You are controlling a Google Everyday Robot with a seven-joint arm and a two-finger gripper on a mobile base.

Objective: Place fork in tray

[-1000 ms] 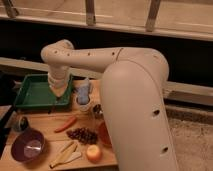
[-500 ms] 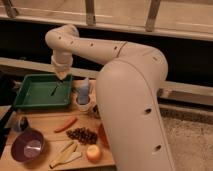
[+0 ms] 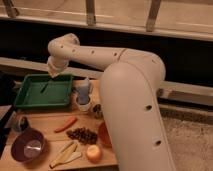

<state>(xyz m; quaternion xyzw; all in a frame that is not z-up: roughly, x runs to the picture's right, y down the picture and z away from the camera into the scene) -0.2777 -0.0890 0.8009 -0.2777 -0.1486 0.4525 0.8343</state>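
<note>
The green tray (image 3: 30,102) sits at the back left of the wooden table. A thin dark sliver that looks like the fork (image 3: 44,87) hangs from my gripper over the tray. My gripper (image 3: 53,70) hangs above the tray's far edge, holding the fork, clear of the tray. The big white arm (image 3: 130,95) curves over from the right and hides the right part of the table.
A white cup with a bluish bottle (image 3: 83,96) stands right of the tray, with a dark can (image 3: 97,111) beside it. In front lie a red-orange vegetable (image 3: 66,124), dark grapes (image 3: 82,135), a purple bowl (image 3: 29,145), banana pieces (image 3: 65,154) and an apple (image 3: 93,153).
The gripper has risen from low over the tray to above its far edge. A thin sliver now hangs from the gripper over the tray.
</note>
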